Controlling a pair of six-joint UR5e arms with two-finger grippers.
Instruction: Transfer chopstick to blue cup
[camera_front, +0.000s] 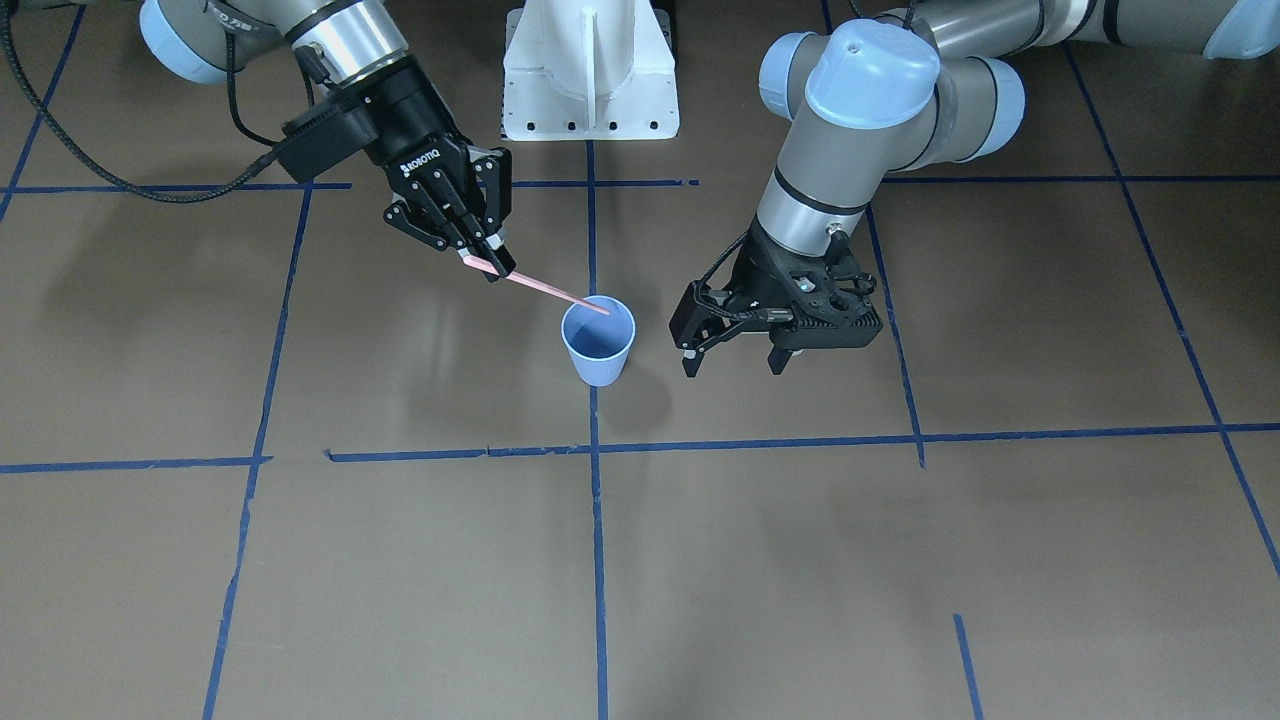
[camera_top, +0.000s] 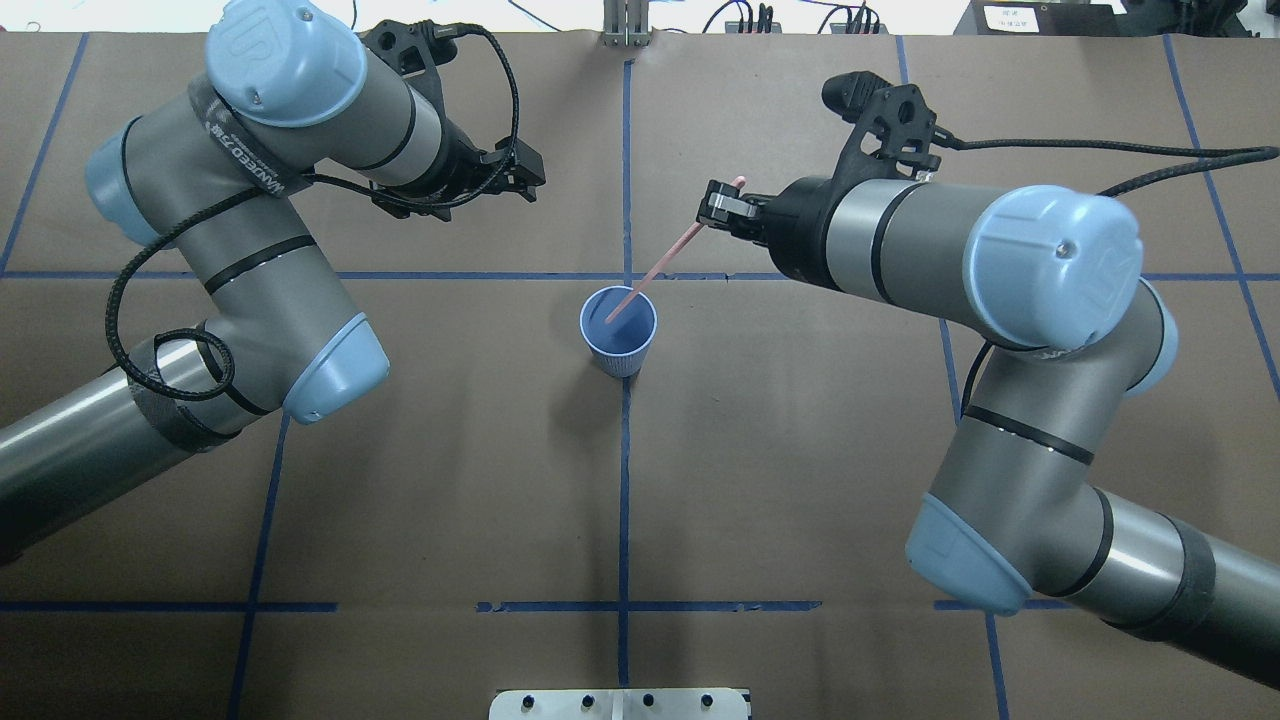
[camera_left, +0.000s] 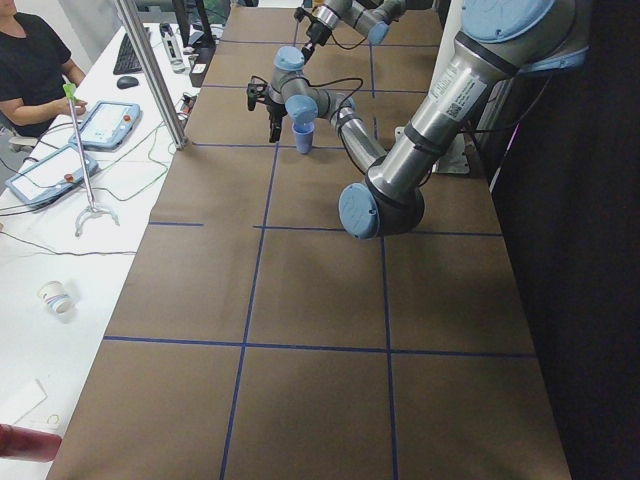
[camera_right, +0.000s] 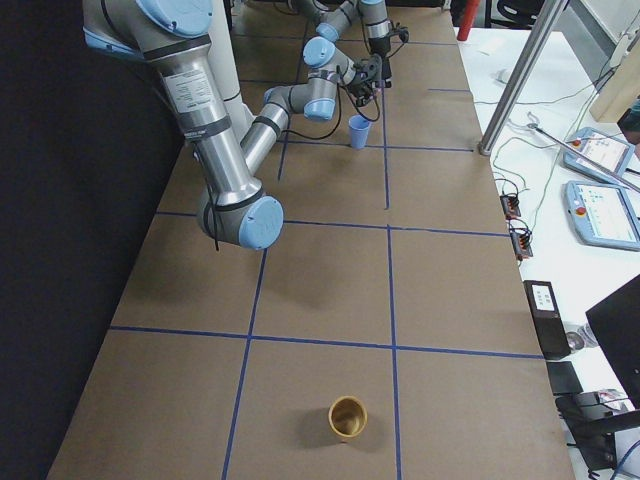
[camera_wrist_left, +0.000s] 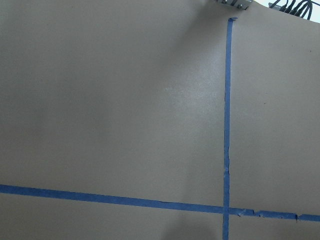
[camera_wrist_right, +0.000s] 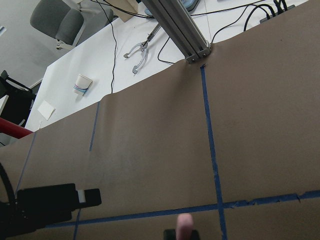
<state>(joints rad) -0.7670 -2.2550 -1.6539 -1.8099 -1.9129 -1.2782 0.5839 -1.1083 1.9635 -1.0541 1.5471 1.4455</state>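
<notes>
Slantwise, the chopstick (camera_front: 540, 287) pinched in the right gripper (camera_front: 489, 263) angles down, its tip within the blue cup (camera_front: 598, 362) mouth, while the left gripper (camera_front: 731, 366) hangs open and empty.

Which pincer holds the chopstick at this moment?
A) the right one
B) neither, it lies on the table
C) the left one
A: the right pincer is shut on the chopstick, whose tip is at the mouth of the cup; the left pincer is open and empty.
</notes>
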